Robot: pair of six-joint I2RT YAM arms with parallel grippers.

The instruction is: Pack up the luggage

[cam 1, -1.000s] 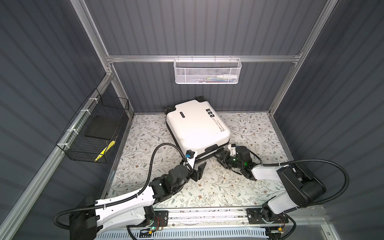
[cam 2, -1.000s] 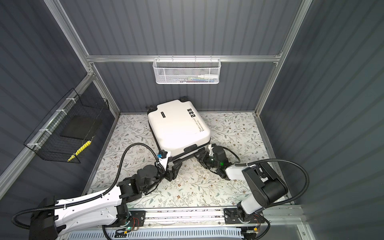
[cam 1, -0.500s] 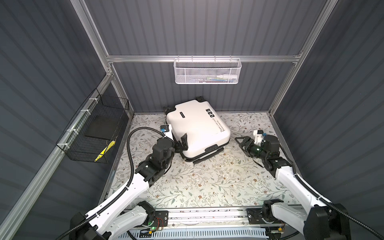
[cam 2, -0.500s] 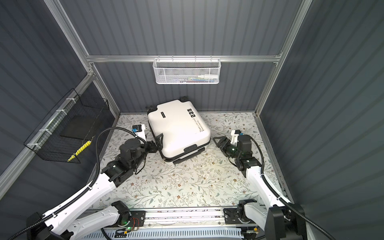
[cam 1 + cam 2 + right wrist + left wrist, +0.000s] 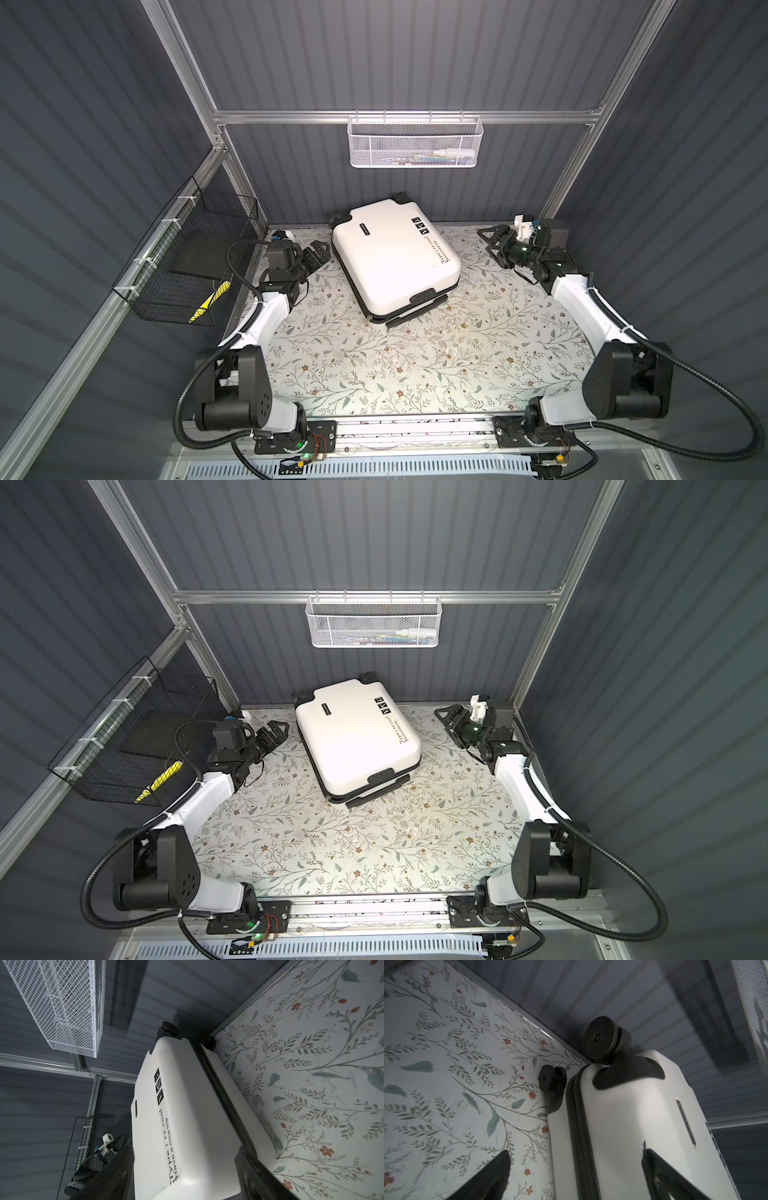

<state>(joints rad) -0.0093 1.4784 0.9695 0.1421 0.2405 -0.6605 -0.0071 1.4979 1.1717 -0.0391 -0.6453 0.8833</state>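
luggage [image 5: 395,257]: white hard-shell case lying flat and a bit skewed at the back of the floral table [image 5: 415,374]. Wheel end is by the back wall, handle [image 5: 417,316] toward the robot, and it's shut all the way round.
what changed: a second ago both grippers were huddled at the handle end. Now they've swung out, one to each flank, with the jaws wider. The case itself hasn't really budged.
left gripper [image 5: 279,730]: just beside the case's side near a wheel corner, jaws spread wide, nothing in them.
right gripper [image 5: 490,245]: well clear of the opposite side, jaws also apart, empty.
what that means: my guess is they're done with the front and are lining up on the sides, maybe for the seam. Actual packing hasn't started.
shell: finely grained plastic with rounded corners, probably slippery to pinch.
zipper [image 5: 577,1126]: black toothed band running between the two halves.
wheels [image 5: 600,1041]: chunky black discs.
white mesh basket [image 5: 415,143]: on the back rail, small stuff inside, can't tell what.
black wire basket [image 5: 187,266]: side wall, holding a dark flat slab and something yellow.
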